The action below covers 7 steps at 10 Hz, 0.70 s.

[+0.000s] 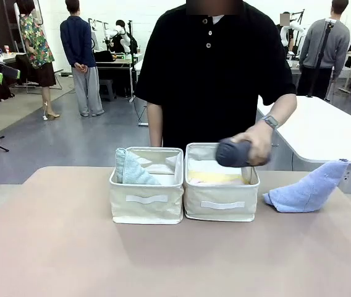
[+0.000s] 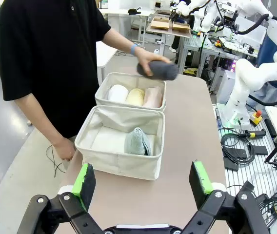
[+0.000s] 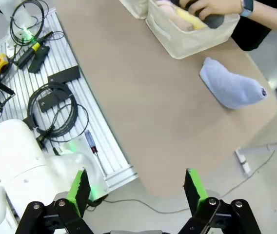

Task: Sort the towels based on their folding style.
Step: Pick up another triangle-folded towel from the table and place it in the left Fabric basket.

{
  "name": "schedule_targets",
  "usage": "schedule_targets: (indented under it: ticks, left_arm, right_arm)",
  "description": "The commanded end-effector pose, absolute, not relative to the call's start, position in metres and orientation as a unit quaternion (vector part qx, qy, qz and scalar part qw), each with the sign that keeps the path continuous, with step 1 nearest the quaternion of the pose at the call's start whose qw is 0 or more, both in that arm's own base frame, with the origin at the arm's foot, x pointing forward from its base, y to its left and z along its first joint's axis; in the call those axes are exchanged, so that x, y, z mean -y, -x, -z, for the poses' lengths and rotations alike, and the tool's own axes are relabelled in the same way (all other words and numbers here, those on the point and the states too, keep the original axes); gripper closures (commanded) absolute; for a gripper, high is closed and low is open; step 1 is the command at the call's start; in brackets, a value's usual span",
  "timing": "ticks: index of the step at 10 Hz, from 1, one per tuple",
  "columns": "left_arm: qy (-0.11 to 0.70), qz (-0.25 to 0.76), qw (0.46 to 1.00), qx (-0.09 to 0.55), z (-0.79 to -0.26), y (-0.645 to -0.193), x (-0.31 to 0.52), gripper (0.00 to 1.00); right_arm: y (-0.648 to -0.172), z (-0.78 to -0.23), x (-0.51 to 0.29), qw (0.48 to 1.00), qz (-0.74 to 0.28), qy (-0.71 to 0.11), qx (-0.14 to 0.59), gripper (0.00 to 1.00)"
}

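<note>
- My left gripper (image 2: 142, 179) hangs with its jaws spread and empty, short of the bins.
- The left bin (image 1: 146, 199) holds the teal-green cone towel (image 1: 131, 168), leaning at its left wall. I take this bin to be for cones.
- The right bin (image 1: 222, 205) takes rolls: the white roll (image 2: 117, 93), yellow roll (image 2: 135, 96) and pink roll (image 2: 152, 97) lie side by side. From the front, its wall hides most of them.
- The person's hand (image 1: 257, 143) is wrapped around the dark grey roll (image 1: 231, 153) above that bin's right rim, probably to drop it in. Its fingers cover one end.
- The light blue cone towel (image 1: 305, 190) lies on the table right of the bins, unsorted.
- My right gripper (image 3: 136, 185) hangs spread and empty, off the table's edge.
</note>
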<state>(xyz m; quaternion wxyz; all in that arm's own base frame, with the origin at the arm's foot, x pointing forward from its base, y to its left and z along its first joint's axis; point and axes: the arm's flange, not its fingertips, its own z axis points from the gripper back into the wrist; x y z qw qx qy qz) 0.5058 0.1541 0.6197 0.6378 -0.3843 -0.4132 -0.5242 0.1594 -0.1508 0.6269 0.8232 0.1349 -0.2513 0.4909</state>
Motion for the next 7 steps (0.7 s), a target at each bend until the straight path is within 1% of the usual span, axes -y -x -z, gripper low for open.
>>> schedule_targets:
  ticks: [1,2,3,4,5,6,7]
  left_arm:
    - [0.375,0.527,0.645,0.407,-0.62,-0.504,-0.152,0.0]
    - [0.375,0.527,0.645,0.407,-0.62,-0.504,-0.152,0.0]
    - [0.375,0.527,0.645,0.407,-0.62,-0.504,-0.152,0.0]
    - [0.375,0.527,0.645,0.407,-0.62,-0.504,-0.152,0.0]
    - [0.375,0.527,0.645,0.407,-0.62,-0.504,-0.152,0.0]
    - [0.375,0.527,0.645,0.407,-0.62,-0.504,-0.152,0.0]
    - [0.375,0.527,0.645,0.407,-0.62,-0.504,-0.152,0.0]
  right_arm:
    - [-0.176,-0.623,0.137,0.82,-0.497,-0.139,0.248,0.0]
    - [-0.181,-0.621,0.133,0.819,-0.499,-0.137,0.248,0.0]
    - [-0.2,-0.625,0.126,0.812,-0.508,-0.126,0.257,0.0]
    - [-0.23,-0.631,0.119,0.806,-0.518,-0.105,0.267,0.0]
    - [-0.264,-0.634,0.11,0.805,-0.518,-0.103,0.27,0.0]
    - [-0.293,-0.63,0.097,0.802,-0.528,-0.096,0.262,0.0]
    - [-0.325,-0.619,0.088,0.798,-0.551,-0.062,0.236,0.0]
